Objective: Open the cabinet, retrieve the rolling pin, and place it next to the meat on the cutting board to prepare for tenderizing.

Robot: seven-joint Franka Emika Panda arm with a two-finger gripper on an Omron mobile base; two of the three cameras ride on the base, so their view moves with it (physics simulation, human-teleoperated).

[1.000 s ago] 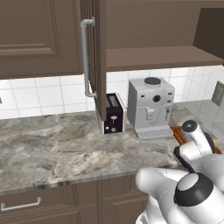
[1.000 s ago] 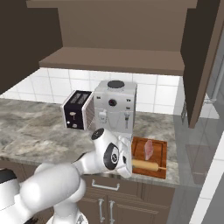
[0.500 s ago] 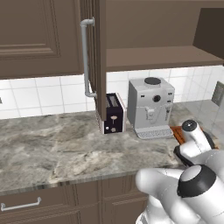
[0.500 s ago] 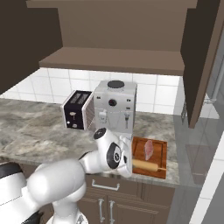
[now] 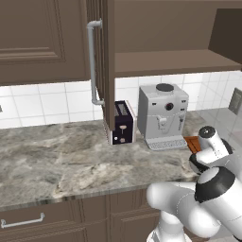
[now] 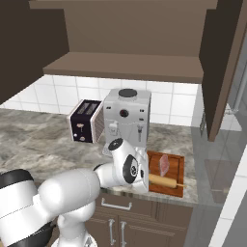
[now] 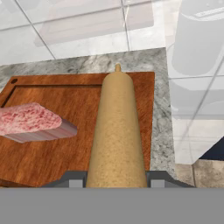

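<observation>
In the hand view I worked across from the left of the frame. The meat (image 7: pixel 33 122) lay at the left edge, flat on the cutting board (image 7: pixel 74 94), and the rolling pin (image 7: pixel 117 131) ran up the middle of the frame, from between the finger tips at the bottom toward the board's far rim. The gripper (image 7: pixel 117 180) was closed partway on the pin's near end, one dark tip on either side of it, so I judged the pin was held, not yet released. A strip of bare board separated the pin from the meat; they were near but apart.

My worry was the release. I couldn't tell whether the pin rested on the wood or hung just above it, and if it hung, opening the jaws would drop a round thing that could roll into the meat or toward the right rim and over it onto the counter (image 7: pixel 159 109).

In the right base view, the board (image 6: pixel 179 166) sat at lower right of centre, beside the coffee machine (image 6: pixel 126 116), with the pin (image 6: pixel 164 181) along its near edge and the open cabinet (image 6: pixel 222 62) above.
</observation>
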